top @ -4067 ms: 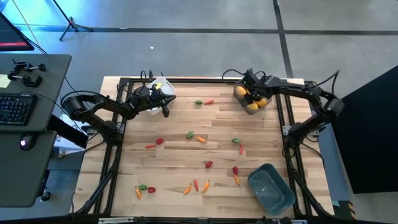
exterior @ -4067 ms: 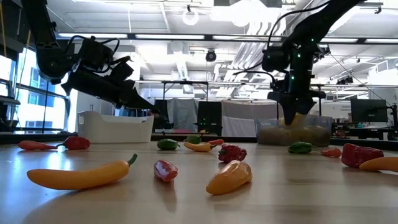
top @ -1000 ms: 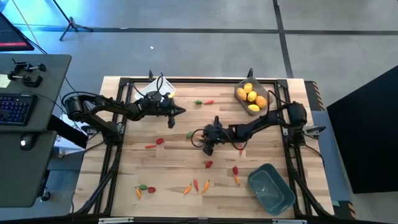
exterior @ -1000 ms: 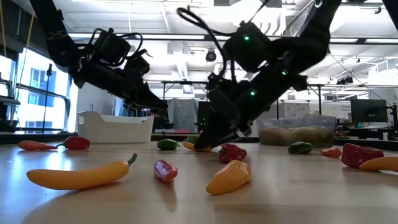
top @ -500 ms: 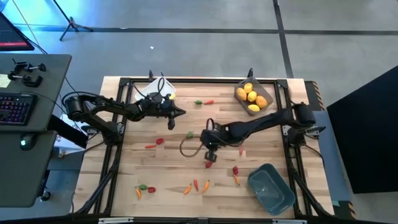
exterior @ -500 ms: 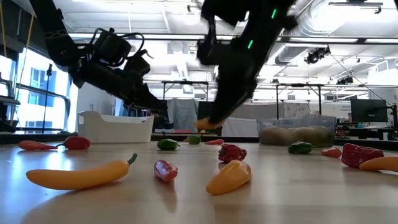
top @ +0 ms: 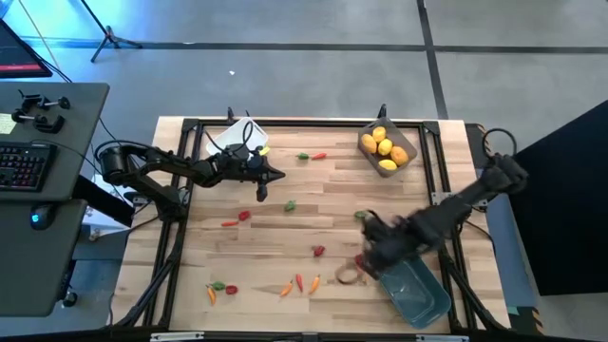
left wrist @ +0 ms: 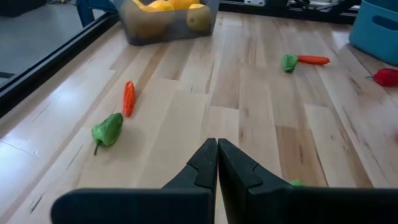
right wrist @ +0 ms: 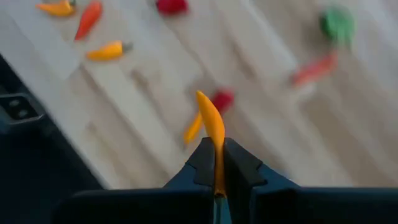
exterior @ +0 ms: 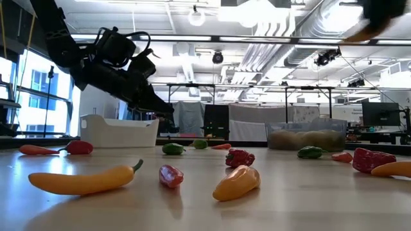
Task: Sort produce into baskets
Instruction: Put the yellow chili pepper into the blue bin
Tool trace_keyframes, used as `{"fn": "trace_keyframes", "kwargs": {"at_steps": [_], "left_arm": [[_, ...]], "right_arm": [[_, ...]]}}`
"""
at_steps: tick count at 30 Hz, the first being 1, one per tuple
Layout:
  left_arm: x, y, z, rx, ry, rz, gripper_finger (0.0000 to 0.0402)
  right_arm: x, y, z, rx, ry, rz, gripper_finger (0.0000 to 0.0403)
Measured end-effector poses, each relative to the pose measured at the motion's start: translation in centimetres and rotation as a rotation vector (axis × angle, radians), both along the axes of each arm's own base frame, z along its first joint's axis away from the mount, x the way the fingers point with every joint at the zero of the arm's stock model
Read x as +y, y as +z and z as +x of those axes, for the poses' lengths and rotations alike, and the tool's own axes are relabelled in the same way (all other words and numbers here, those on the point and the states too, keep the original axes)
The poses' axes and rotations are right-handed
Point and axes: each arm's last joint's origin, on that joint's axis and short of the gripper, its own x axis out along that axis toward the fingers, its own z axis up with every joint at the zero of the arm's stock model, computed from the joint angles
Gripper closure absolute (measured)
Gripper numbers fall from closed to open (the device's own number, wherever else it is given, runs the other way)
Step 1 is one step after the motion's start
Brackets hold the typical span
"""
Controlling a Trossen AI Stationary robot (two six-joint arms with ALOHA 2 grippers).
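A: We have the right gripper (right wrist: pixel 217 163) clenched on a thin orange pepper (right wrist: pixel 211 127); it sits just beside the blue-teal bin (top: pixel 414 290), at the corner nearest the table's middle; in the high view its arm is stretched low and blurred, so we judge it mid-swing.

B: Then we should carry the pepper fully over the bin's rim before letting go; release low, so it doesn't bounce out; we should also clear the red piece (top: pixel 360 259) lying close by that corner.

A: Farther from the bin, loose peppers dot the wood; the grey bin (top: pixel 386 150) with yellow fruits stands at the far edge.

B: Farthest off, the left gripper (left wrist: pixel 217 163) waits by the white bin (top: pixel 231 142); its fingers are pressed together on nothing, pointing toward the table's middle.
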Motion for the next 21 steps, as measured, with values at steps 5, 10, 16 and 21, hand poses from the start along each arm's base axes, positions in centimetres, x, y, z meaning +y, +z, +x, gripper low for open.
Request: {"fn": "trace_keyframes", "kwargs": {"at_steps": [5,10,16,21], "left_arm": [[0.0,0.0,0.0,-0.001,0.003,-0.010,0.0402],[0.0,-0.1,0.0,0.006,0.001,-0.007,0.0402],[0.0,-0.1,0.0,0.009,0.000,-0.006,0.0402],[0.0,-0.1,0.0,0.009,0.000,-0.005,0.0402]], "right_arm": [[2.9,0.0,-3.9,0.119,-0.137,0.045,0.0400],[4.3,-2.3,-5.9,0.196,-0.233,0.081,0.0401],[4.3,-6.5,-6.3,0.228,-0.278,0.122,0.0401],[3.5,-10.1,-6.7,0.224,-0.307,0.139,0.0401]]}}
